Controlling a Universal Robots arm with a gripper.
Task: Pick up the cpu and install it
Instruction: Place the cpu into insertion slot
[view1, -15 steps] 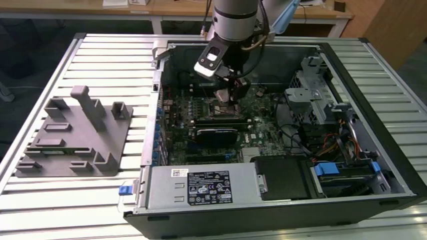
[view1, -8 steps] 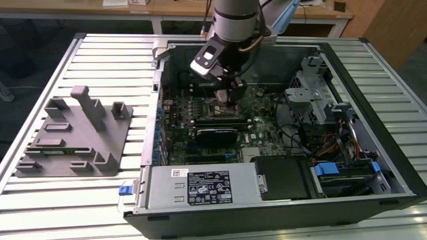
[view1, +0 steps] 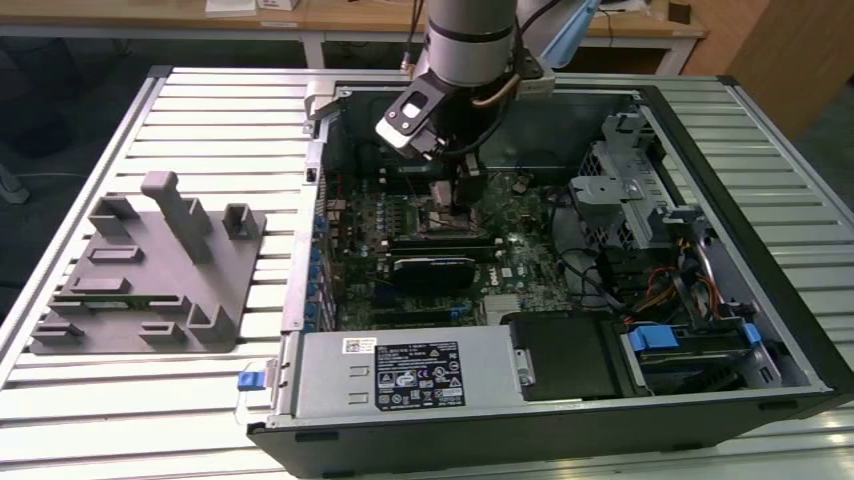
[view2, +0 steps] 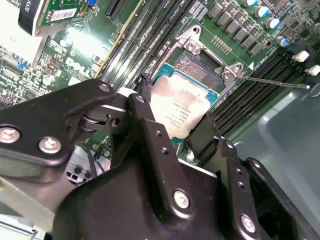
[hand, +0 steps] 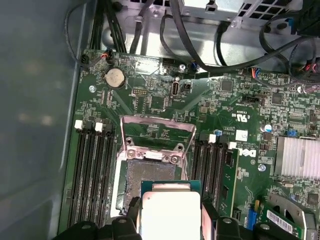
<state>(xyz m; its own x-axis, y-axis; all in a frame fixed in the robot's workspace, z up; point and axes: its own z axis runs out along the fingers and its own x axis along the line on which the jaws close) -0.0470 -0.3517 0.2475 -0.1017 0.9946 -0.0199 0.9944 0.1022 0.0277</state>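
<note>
The cpu (hand: 170, 212) is a flat square chip with a silvery top plate and a thin green rim. In both wrist views it sits between the black fingers (hand: 131, 210) of my gripper (hand: 170, 209), which is shut on it. It hangs partly over the open socket (hand: 150, 172) on the green motherboard, and the socket's metal load plate (hand: 157, 131) is swung up. In the second wrist view the cpu (view2: 182, 102) lies tilted over one end of the socket (view2: 200, 62), with my gripper (view2: 175, 114) on either side. The exterior view has my gripper (view1: 465, 195) low inside the computer case.
Memory slots (hand: 92, 170) flank the socket on both sides, and cables (hand: 200, 40) run along the case wall beyond it. A black block (view1: 434, 272) sits just in front of the socket. On the exterior view's left a grey fixture tray (view1: 147, 270) rests on the slatted table; the power supply (view1: 400, 375) fills the case's near corner.
</note>
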